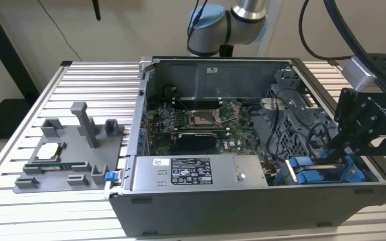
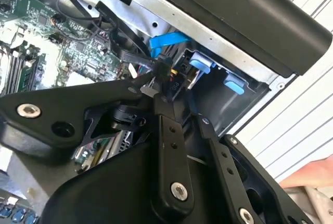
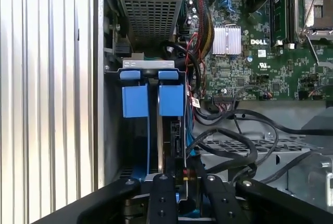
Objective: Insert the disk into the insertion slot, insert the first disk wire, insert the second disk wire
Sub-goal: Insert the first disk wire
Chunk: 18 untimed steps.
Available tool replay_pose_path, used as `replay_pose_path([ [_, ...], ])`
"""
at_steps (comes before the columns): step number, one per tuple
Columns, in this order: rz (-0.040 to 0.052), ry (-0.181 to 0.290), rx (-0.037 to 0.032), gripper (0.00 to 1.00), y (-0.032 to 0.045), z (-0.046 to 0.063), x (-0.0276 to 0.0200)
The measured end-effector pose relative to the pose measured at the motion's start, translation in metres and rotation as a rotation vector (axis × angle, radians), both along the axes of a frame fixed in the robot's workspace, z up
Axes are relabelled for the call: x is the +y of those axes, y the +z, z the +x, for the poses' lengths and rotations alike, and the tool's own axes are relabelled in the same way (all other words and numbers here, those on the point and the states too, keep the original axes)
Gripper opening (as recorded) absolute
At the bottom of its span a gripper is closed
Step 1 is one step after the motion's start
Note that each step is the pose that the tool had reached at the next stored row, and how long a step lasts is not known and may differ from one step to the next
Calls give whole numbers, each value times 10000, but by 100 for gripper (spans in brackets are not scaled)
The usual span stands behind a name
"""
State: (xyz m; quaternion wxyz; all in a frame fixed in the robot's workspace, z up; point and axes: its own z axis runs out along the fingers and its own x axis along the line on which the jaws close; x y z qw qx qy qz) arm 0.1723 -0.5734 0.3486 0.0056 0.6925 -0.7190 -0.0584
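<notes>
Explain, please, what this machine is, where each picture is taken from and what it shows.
It is one robot arm with a gripper. The exterior view looks from off the arm at an open computer case on a slatted metal table; a grey parts tray lies at that view's left. Both wrist views ride on the arm and look past the gripper into the case. The gripper reaches down by the insertion slot with its blue fittings, among black wires. Whether it holds anything I cannot tell.

We see the black gripper (image 3: pixel 183 179) open at a black wire connector (image 3: pixel 180 171) near the bright blue plastic carrier tabs (image 3: pixel 171 99), seated in the grey sheet-metal insertion slot (image 3: pixel 111 130), beside a green motherboard (image 3: pixel 250 62).
</notes>
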Motion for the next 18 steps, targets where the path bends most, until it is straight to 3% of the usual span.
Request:
replay_pose_path([
  [9, 0, 1, 0, 100, 211, 0, 0],
  [18, 1, 1, 0, 100, 365, 0, 0],
])
